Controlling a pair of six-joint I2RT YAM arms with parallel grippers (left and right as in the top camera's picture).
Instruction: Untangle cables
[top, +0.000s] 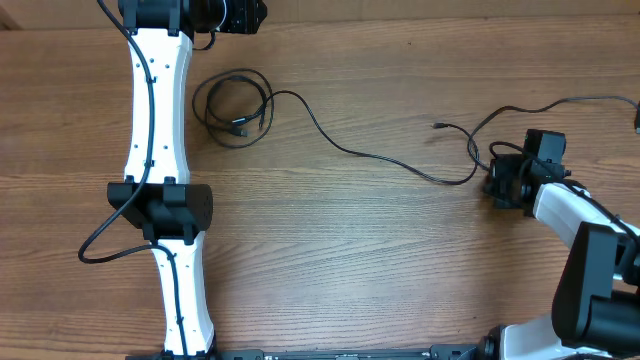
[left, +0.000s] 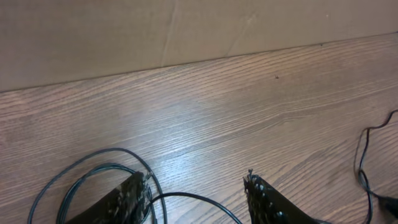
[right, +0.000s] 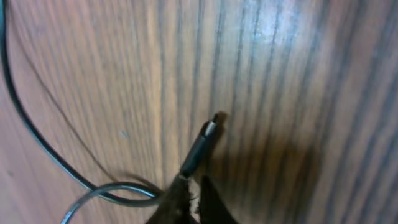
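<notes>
Right gripper (right: 190, 184) clenched on a black cable (right: 193, 162), its plug (right: 209, 129) jutting past the fingertips. Left gripper (left: 196, 198) stands half open and holds nothing; a coiled cable (left: 151, 180) loops on the table, a strand running far below its jaws.

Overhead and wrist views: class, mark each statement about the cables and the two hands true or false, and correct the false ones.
1. The right hand is closed on a plug. True.
2. The left hand is closed. False: its fingers stand apart.
3. A strand leads from the coil across the table toward the right hand. True.
4. The coil lies beside the right hand. False: it lies beside the left arm.
</notes>
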